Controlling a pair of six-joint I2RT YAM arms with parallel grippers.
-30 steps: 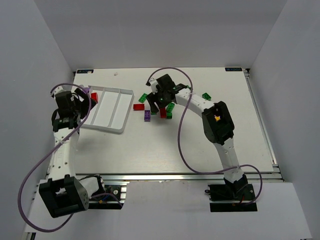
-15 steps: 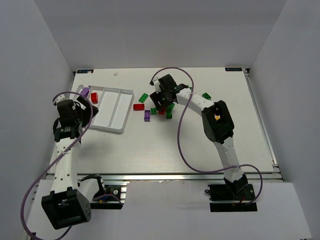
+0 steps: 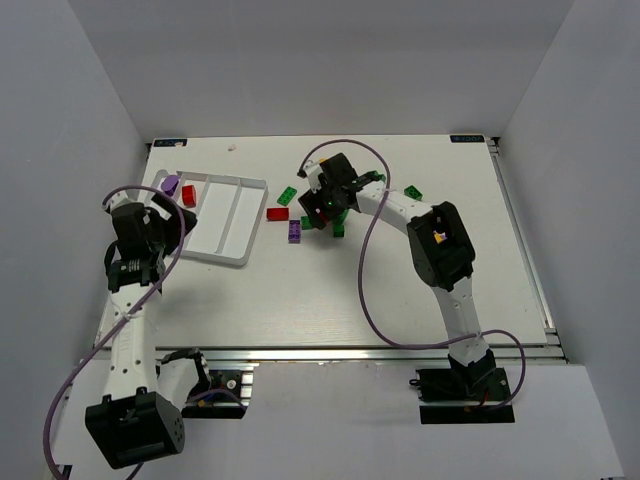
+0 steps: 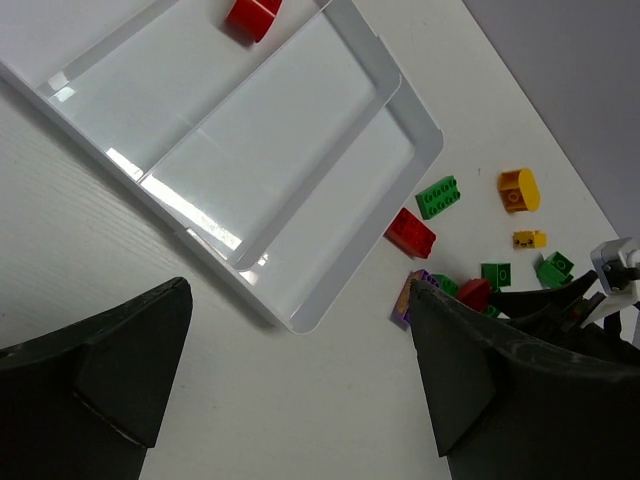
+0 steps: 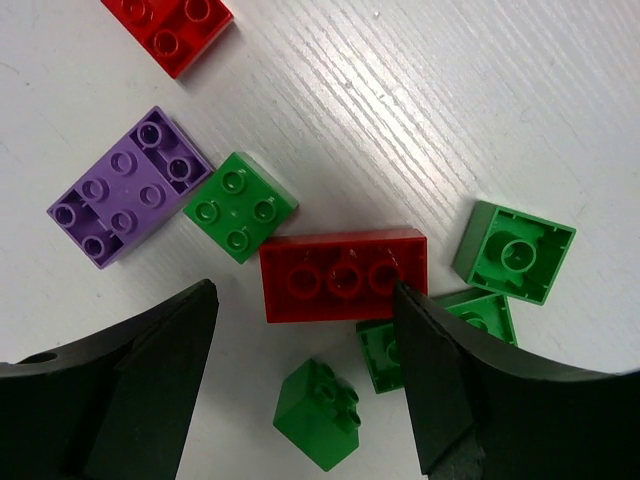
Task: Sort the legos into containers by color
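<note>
Right gripper [image 5: 303, 300] jaws stand apart above the red brick [image 5: 343, 277], which lies lengthwise between them, a green brick [image 5: 240, 215] touching its corner. Better to turn the wrist, pinch its narrow width and descend clear of neighbours. Left gripper [image 4: 298, 300] gapes empty over the tray [image 4: 425, 140] corner, left of the pile.

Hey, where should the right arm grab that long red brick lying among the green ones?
Probably from straight above, fingers closing on the long red brick across its long sides mid-length: it lies flat, studs down, and green bricks crowd both ends.
</note>
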